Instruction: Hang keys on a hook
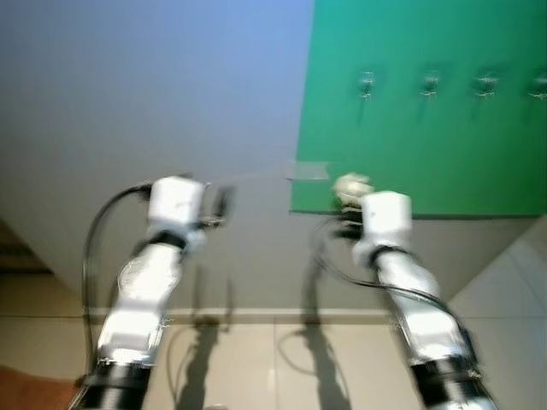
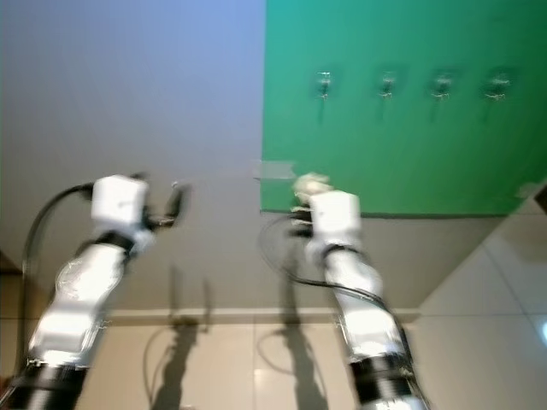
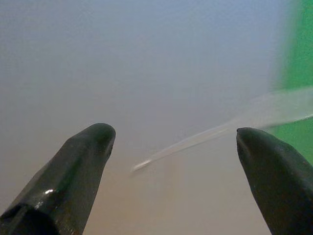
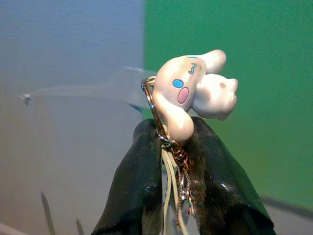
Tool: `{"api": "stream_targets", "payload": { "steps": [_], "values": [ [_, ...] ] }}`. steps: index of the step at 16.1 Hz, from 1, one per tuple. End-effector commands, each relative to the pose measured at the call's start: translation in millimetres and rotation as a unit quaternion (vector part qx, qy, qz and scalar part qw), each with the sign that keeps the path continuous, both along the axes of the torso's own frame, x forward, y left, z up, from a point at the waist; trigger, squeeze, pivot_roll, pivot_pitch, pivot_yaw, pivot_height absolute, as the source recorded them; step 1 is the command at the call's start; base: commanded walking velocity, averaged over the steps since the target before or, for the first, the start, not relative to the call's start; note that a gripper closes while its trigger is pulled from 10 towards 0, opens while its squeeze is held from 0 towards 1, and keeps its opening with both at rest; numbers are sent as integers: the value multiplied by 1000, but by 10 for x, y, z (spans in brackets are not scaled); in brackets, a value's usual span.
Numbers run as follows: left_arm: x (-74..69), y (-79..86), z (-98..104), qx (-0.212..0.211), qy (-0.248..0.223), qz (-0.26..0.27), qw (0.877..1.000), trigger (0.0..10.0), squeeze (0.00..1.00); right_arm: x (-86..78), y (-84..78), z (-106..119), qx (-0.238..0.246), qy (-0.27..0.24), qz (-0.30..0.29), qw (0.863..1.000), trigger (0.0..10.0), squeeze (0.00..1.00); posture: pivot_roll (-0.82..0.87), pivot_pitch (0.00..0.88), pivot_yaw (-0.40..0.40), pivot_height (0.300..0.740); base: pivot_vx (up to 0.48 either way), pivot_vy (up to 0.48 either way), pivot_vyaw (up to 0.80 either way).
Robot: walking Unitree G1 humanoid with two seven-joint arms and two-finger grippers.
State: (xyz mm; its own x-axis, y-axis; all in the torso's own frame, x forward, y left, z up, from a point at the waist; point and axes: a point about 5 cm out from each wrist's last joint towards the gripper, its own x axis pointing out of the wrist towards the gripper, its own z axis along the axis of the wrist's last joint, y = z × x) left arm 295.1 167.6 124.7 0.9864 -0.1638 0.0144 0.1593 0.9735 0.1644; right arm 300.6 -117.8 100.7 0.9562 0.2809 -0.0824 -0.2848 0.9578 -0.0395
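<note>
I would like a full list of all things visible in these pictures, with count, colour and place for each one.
green board: one, green, on the wall ahead, towards the robot's right.
hooks: four, silvery, in a row high on the green board.
tape strip: one, clear, at the board's left edge, reaching onto the wall.
wall: one, grey-blue, behind the board.
floor: pale tiles, below.
keychain: one, white cartoon charm with ring and cords, between the right fingers.
right end effector: black fingers shut on the keychain, just below the board.
left end effector: black fingers open, before the bare wall.

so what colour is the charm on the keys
White charm with blue eye, pink cheek; clearest in right wrist view.
</note>
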Motion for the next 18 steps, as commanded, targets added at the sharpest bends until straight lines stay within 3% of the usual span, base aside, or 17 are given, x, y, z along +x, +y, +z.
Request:
{"api": "stream_targets", "payload": {
  "steps": [1,4,8,13,16,18],
  "values": [
    [18,-129,63,-3,-15,-20,1000,10000,0,3,-169,28,-11,-10,-16,1000,10000,0,1,0,-4,740,439,0,600],
    [7,-109,85,-34,-26,-12,999,10000,0,-30,-148,60,13,-19,6,1000,10000,0,-4,0,-4,740,251,0,404],
    [-31,-170,63,-7,-27,-33,999,10000,0,-153,-145,52,42,-22,63,997,10000,0,-7,0,-4,740,0,0,0],
    [-66,-162,38,4,-26,-38,999,10000,0,-291,-207,101,49,-40,99,993,10000,0,-14,0,-6,740,0,-391,0],
    [-80,-182,35,6,-27,-46,999,10000,0,-398,-163,125,72,-49,135,987,10000,0,-16,0,-14,740,0,-417,0],
    [-97,-188,33,9,-28,-45,999,10000,0,-383,-143,183,82,-64,143,984,10000,0,-11,0,-21,740,0,-420,0]
  ]
}}
